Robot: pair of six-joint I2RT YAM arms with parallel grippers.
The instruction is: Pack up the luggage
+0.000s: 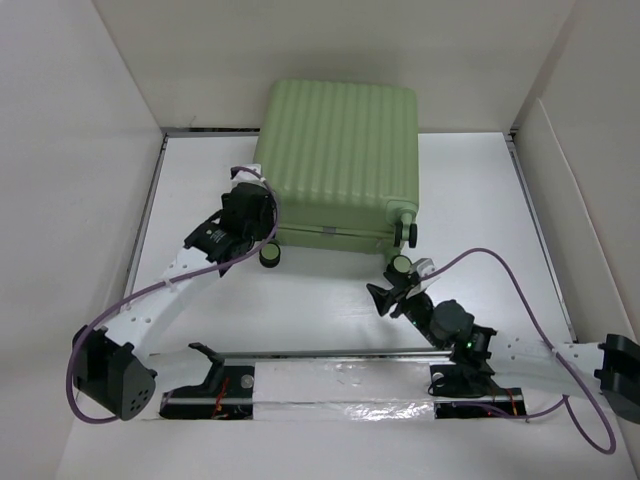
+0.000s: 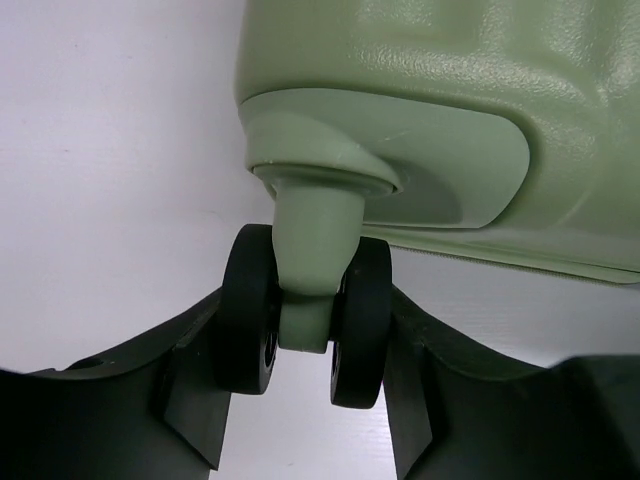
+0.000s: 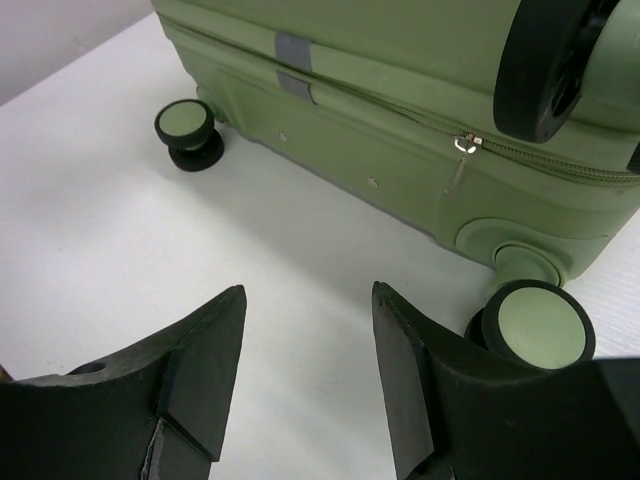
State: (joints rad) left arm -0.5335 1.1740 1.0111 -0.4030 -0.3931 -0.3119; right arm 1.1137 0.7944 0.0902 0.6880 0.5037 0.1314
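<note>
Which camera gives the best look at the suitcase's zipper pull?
The right wrist view: the zipper pull hangs in plain sight from the luggage seam. The top external view shows only the closed shell; the left wrist view shows just a wheel.

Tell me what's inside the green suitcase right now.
Nothing inside shows: the suitcase lies closed on the table, and the zipper pull hangs on a shut seam. Only the ribbed shell and wheels are visible, so its contents stay hidden.
</note>
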